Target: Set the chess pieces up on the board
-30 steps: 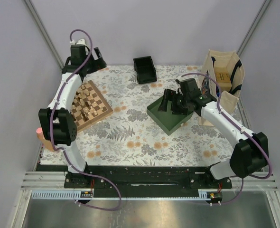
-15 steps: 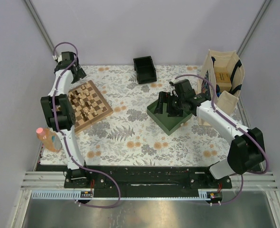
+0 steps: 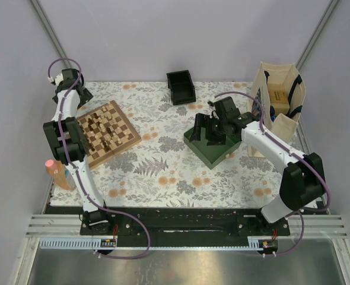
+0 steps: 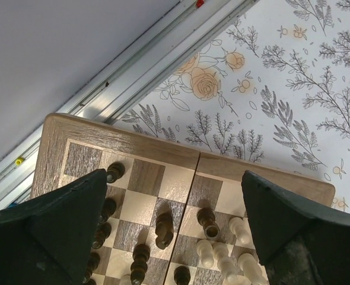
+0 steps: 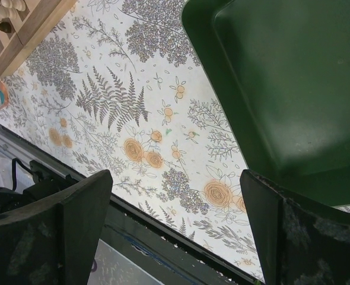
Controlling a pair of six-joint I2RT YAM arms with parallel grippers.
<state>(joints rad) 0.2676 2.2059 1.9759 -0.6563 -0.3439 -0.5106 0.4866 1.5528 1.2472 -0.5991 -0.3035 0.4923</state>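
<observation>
The board point(image 3: 126, 138) lies at the left of the table, with the chess pieces point(image 3: 104, 127) crowded on its middle squares. In the left wrist view dark pieces point(image 4: 162, 228) and cream pieces point(image 4: 206, 252) stand or lie in a jumble on the board point(image 4: 133, 139). My left gripper point(image 3: 79, 94) hangs open above the board's far left corner, and in its own view the left gripper point(image 4: 174, 202) has nothing between its fingers. My right gripper point(image 3: 203, 129) is open and empty over the green tray point(image 3: 206, 155). In its own view the right gripper point(image 5: 176, 196) looks past the tray's edge at the cloth.
A small black box point(image 3: 181, 87) stands at the back middle. A tan tote bag point(image 3: 279, 98) stands at the right edge. An orange bottle point(image 3: 56, 172) sits at the left edge near the front. The green tray point(image 5: 282, 77) is bare inside. Purple walls close in the table.
My left arm has folded back and carried its gripper left, from over the board's far side toward the board's far left corner. The right gripper has drifted slightly left over the tray.
</observation>
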